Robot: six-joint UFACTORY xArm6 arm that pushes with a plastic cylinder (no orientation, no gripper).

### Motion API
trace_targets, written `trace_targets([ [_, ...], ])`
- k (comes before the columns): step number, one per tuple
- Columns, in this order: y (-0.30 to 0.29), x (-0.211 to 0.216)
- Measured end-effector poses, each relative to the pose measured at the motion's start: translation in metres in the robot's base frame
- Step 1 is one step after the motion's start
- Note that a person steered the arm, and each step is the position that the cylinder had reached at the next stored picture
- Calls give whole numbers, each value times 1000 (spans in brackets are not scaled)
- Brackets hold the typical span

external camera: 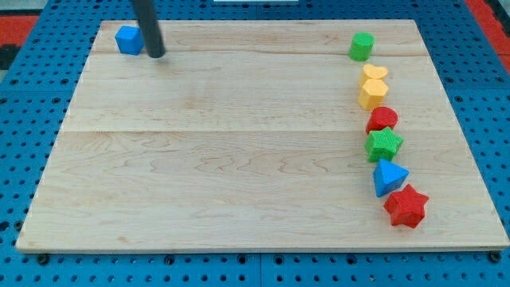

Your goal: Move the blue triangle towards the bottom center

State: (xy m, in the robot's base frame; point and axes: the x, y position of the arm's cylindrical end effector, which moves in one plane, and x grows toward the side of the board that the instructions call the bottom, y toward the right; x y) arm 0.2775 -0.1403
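Note:
The blue triangle [389, 176] lies near the view's right edge of the wooden board [223, 151], low down, between a green star [384, 143] above it and a red star [406, 206] below it. My tip [156, 55] rests on the board at the view's top left, just right of a blue cube-like block [128, 39]. The tip is far from the blue triangle, across the board to its upper left.
Up the right side run a red block [382, 118], a yellow hexagon [372, 93], a yellow heart [375, 72] and a green cylinder [361, 45]. The board lies on a blue pegboard [32, 96].

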Motion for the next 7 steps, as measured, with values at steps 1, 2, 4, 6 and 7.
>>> trace_targets([
  [1, 49, -13],
  [2, 49, -15],
  [4, 83, -61],
  [6, 200, -84],
  [7, 324, -81],
])
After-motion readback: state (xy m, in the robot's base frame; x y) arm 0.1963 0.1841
